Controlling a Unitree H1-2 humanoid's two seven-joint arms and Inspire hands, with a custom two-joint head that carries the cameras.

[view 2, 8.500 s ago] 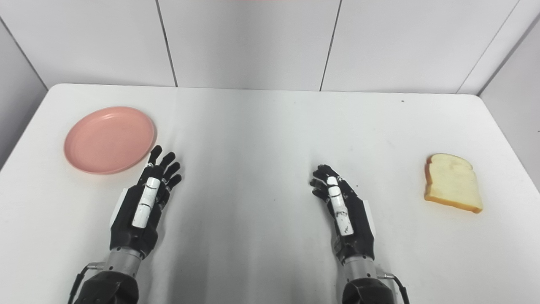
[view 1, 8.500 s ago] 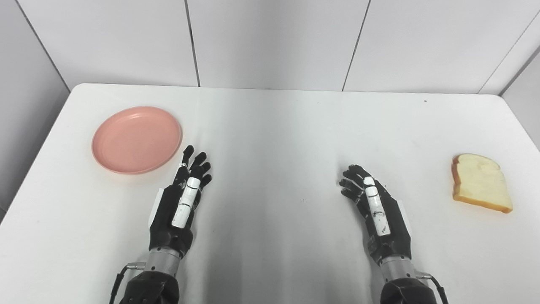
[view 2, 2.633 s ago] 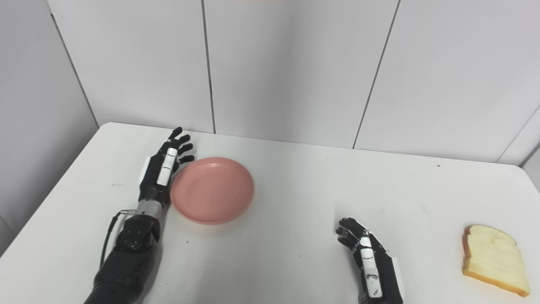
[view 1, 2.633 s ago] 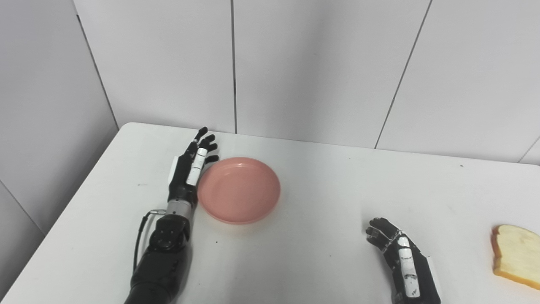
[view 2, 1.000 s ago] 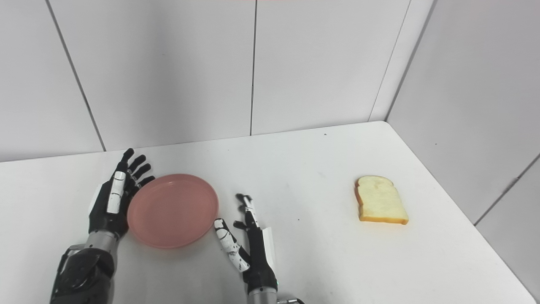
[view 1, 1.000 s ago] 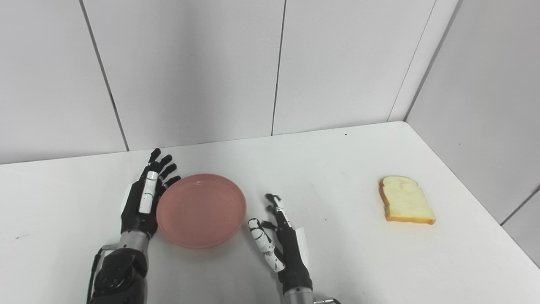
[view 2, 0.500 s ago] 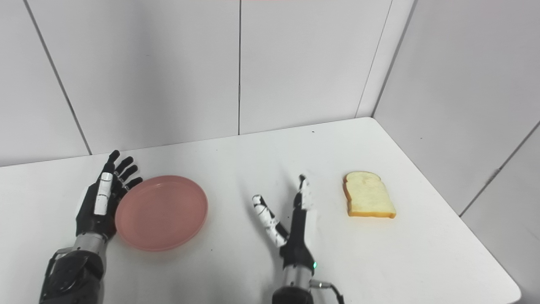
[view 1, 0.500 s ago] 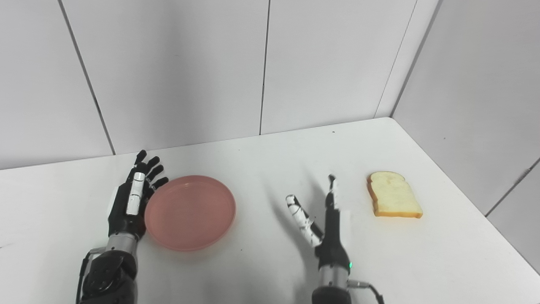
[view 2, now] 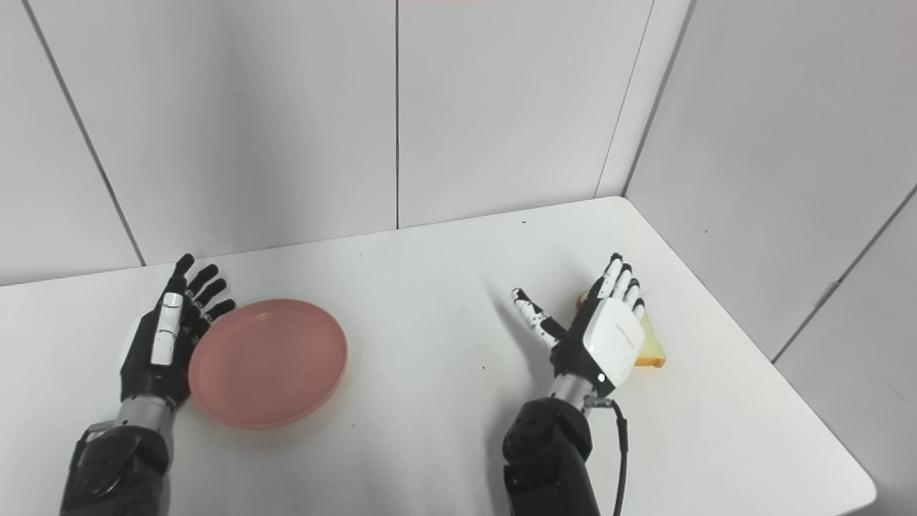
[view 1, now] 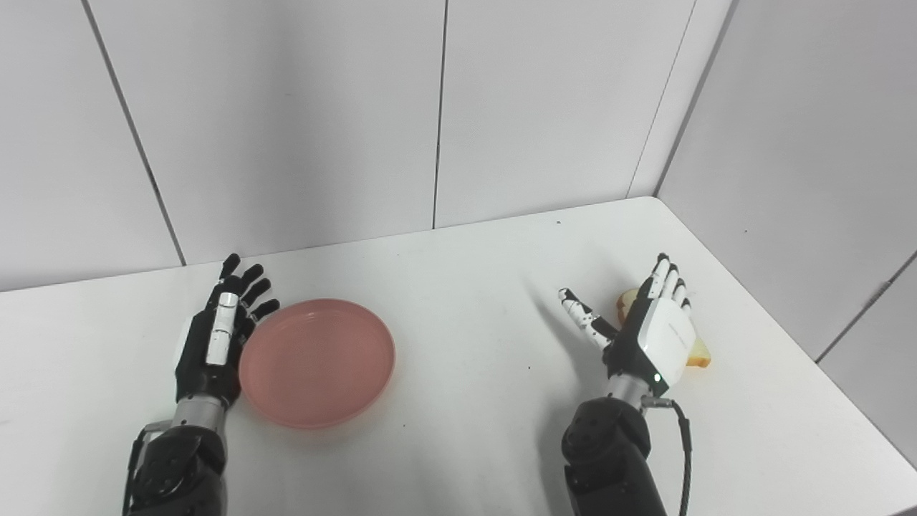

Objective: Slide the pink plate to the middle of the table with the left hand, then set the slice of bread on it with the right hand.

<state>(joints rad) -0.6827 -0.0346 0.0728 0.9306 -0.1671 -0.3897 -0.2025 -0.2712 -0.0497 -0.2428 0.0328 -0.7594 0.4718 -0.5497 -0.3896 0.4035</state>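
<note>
Here's the left hand (view 1: 215,337), fingers spread and straight, standing on edge on the white desk (view 1: 466,287) with its palm side turned toward the pink plate (view 1: 317,362). It holds nothing. The hand sits right against the plate's left rim, touching or as near as makes no difference; the exact contact cannot be made out. The plate lies flat and bare, toward the left part of the desk as seen here, nearer the back edge than the front edge.

Over on the other side, the right hand (view 2: 605,333) is spread wide, thumb angled off to the left, fingers pointing toward the back edge, the white back of the hand facing the cameras. Nothing is gripped in it. It is up over the slice of bread (view 2: 652,351) and covers most of it. Only slivers of bread show: a bit of crust by the base of the fingers and a yellowish corner poking out on the hand's right side. Whether the hand touches the bread cannot be told.

The bread lies close to the desk's right edge, well apart from the plate, with a wide stretch of desk between them. Grey wall panels (view 1: 301,122) stand behind the back edge and along the right edge.
</note>
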